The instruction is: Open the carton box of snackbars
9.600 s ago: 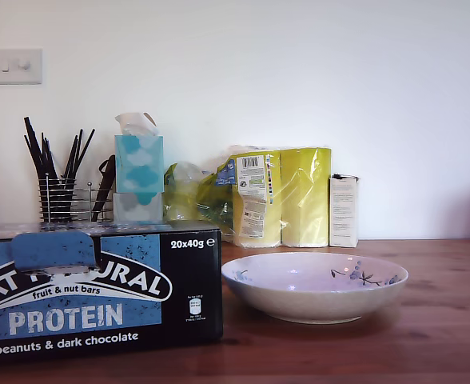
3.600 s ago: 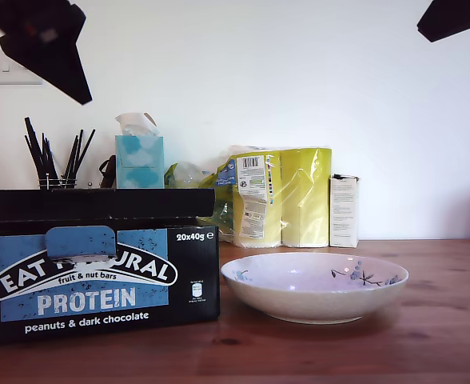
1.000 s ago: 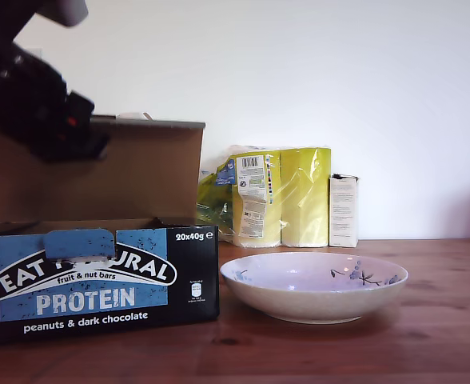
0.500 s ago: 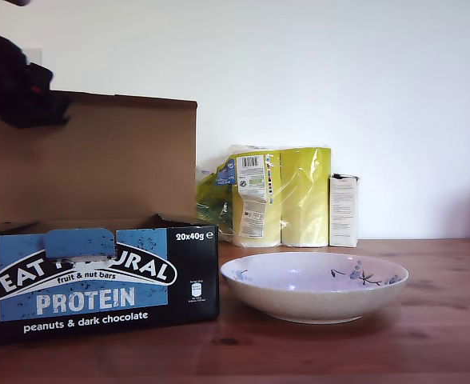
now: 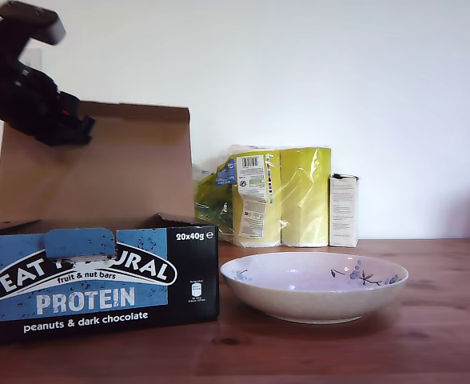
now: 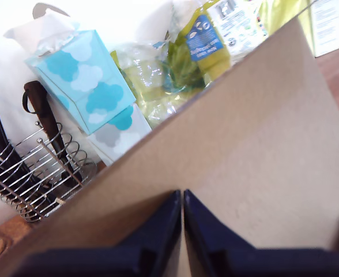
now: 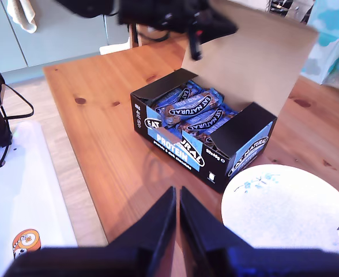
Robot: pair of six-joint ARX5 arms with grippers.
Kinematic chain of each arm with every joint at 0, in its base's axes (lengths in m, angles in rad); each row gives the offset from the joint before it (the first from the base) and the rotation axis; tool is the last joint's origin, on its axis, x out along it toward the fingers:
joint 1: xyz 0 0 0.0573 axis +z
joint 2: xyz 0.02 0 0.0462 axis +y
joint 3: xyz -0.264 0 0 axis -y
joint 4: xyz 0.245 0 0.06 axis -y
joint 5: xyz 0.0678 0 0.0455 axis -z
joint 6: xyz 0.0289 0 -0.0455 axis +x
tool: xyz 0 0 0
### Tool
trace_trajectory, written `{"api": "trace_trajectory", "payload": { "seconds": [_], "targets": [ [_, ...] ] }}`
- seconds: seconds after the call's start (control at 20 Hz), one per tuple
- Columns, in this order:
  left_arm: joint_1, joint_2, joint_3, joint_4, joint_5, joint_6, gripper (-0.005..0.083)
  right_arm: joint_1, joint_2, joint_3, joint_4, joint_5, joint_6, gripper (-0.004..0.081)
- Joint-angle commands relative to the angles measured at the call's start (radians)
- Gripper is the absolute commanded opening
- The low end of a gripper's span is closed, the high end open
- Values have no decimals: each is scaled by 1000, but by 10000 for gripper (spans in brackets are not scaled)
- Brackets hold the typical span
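Exterior view shows the carton box standing on the wooden table at that view's left, its brown lid swung up to near upright, just beside the white bowl. From the second wrist view the wrapped bars lie exposed inside, so I judge the opening all but done. To finish well, I would ease the lid a little past upright so it rests back instead of falling shut, pushing gently so the light box does not slide toward the bowl. My first gripper has its jaws pressed together against the lid's brown face, the arm reaching in high from the exterior view's upper left. My second gripper hangs well above the table, jaws closed on nothing.
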Motion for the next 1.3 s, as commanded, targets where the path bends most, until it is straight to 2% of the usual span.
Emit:
{"api": "trace_trajectory", "payload": {
  "seconds": [0.0,0.15,0.25,0.55,0.85,1.1,1.25],
  "targets": [
    [19,69,29,4,14,-3,-24,5,9,2,10,-4,4,-13],
    [43,181,104,-4,44,-3,-24,5,25,1,20,-3,8,-13],
    [54,248,156,-61,77,-3,-24,5,35,2,37,-3,27,-13],
    [57,370,337,-425,180,-4,-24,5,77,1,47,-3,27,-13],
    [90,459,460,-734,236,-14,-24,5,101,2,68,-5,26,-13],
    [116,465,508,-840,281,-30,-24,5,100,2,69,-13,26,-13],
    [113,445,545,-855,284,-30,-24,5,100,1,69,-12,27,-13]
  ]
}}
